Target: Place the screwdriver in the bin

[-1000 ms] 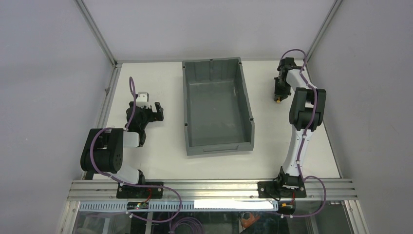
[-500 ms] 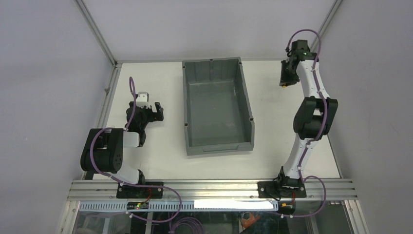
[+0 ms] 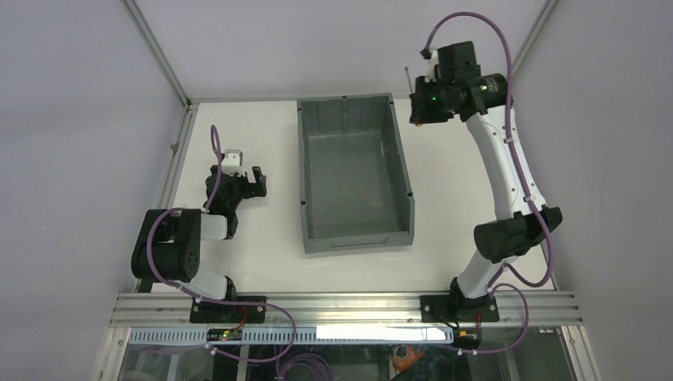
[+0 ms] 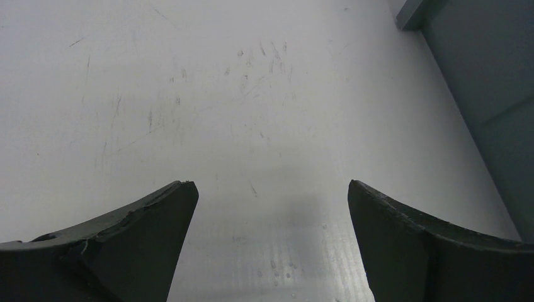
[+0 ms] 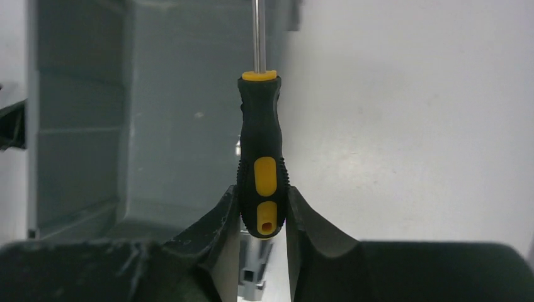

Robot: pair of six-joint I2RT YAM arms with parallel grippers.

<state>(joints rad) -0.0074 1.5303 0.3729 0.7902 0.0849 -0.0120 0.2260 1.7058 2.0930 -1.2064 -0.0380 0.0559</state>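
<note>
Left gripper (image 4: 271,189) hangs low over the scuffed matte white table (image 3: 262,262) near its left edge, its curved black jaws wide apart and holding nothing. Mid-table stands the bin (image 3: 304,186): smooth grey plastic, rectangular, tall-walled, with the lowered lip at its near short end. Farthest, the right gripper (image 5: 263,200) is raised by the bin's far right corner, jaws clamped on the butt of the screwdriver (image 5: 259,141). The screwdriver has a black handle with yellow-orange inserts and a thin metal shaft pointing away from the wrist, and it is held in the air, not in the bin.
</note>
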